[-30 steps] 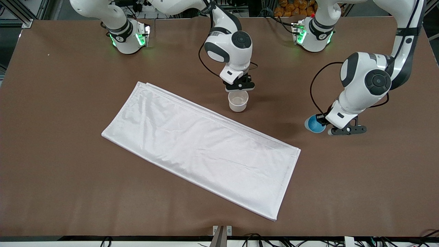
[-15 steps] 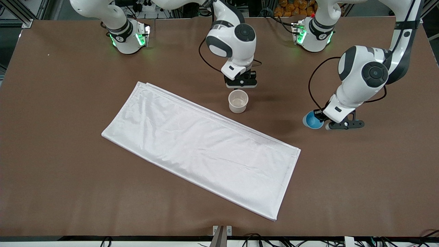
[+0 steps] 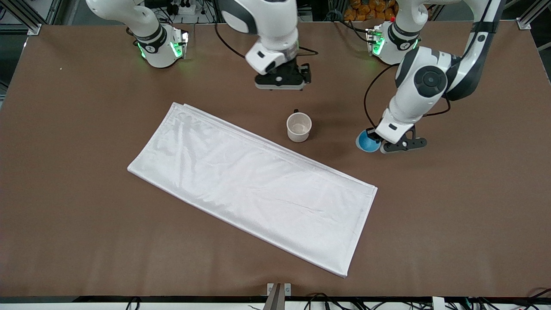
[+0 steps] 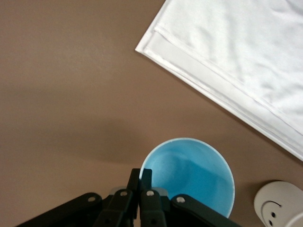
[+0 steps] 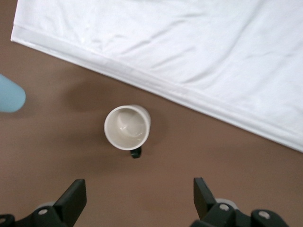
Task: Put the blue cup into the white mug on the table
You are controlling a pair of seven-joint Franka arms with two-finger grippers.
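The blue cup (image 3: 366, 142) hangs in my left gripper (image 3: 376, 140), over the brown table (image 3: 452, 206), beside the white mug (image 3: 298, 126) toward the left arm's end. In the left wrist view the fingers (image 4: 147, 178) are pinched shut on the blue cup's (image 4: 191, 172) rim, and the white mug (image 4: 279, 204) with dark marks shows nearby. The mug stands upright and empty, its dark handle turned toward the robots' bases. My right gripper (image 3: 280, 80) is open and empty, raised over the table between the mug and the bases. The right wrist view shows the mug (image 5: 127, 127) and the cup (image 5: 9, 98).
A white rectangular cloth (image 3: 254, 183) lies flat and slantwise on the table, nearer to the front camera than the mug, its edge close to the mug. It also shows in the left wrist view (image 4: 236, 56) and the right wrist view (image 5: 189, 56).
My left gripper has carried the blue cup toward the white mug. My right gripper has risen and drawn back from the mug toward the bases, uncovering the mug's handle.
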